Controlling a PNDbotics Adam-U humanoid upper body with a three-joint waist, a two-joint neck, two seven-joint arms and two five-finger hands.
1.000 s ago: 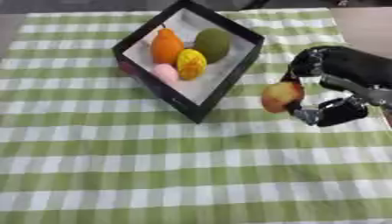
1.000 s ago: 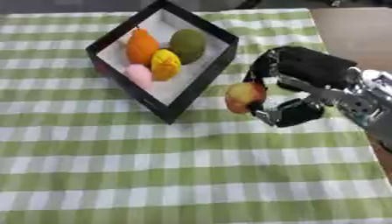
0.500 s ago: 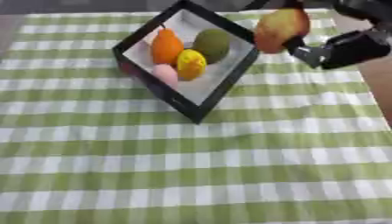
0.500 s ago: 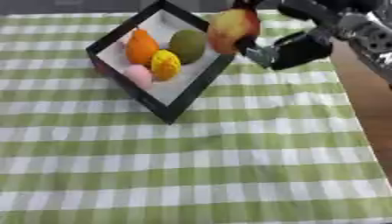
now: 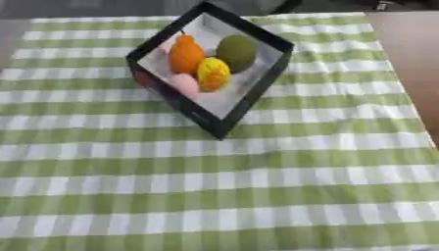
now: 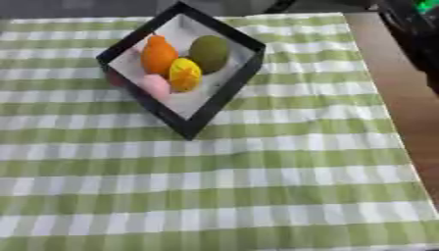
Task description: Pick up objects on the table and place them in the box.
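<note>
The black box (image 5: 249,100) with a white inside stands turned like a diamond at the back of the checked cloth. In it lie an orange fruit (image 5: 185,55), a dark green fruit (image 5: 236,52), a yellow fruit (image 5: 212,74) and a pale pink thing (image 5: 183,83). No hand shows over the table. Only a dark part of the right arm (image 6: 415,30) with a green light shows at the upper right edge of the right eye view. The red and yellow fruit that the right hand carried is out of sight.
A green and white checked cloth (image 5: 257,186) covers the table. Bare brown tabletop (image 5: 413,54) runs along the right side. The cloth's near half carries no objects.
The right hand with the red and yellow fruit has risen out of the top right of the picture. The camera has shifted, so the box sits a little differently in view.
</note>
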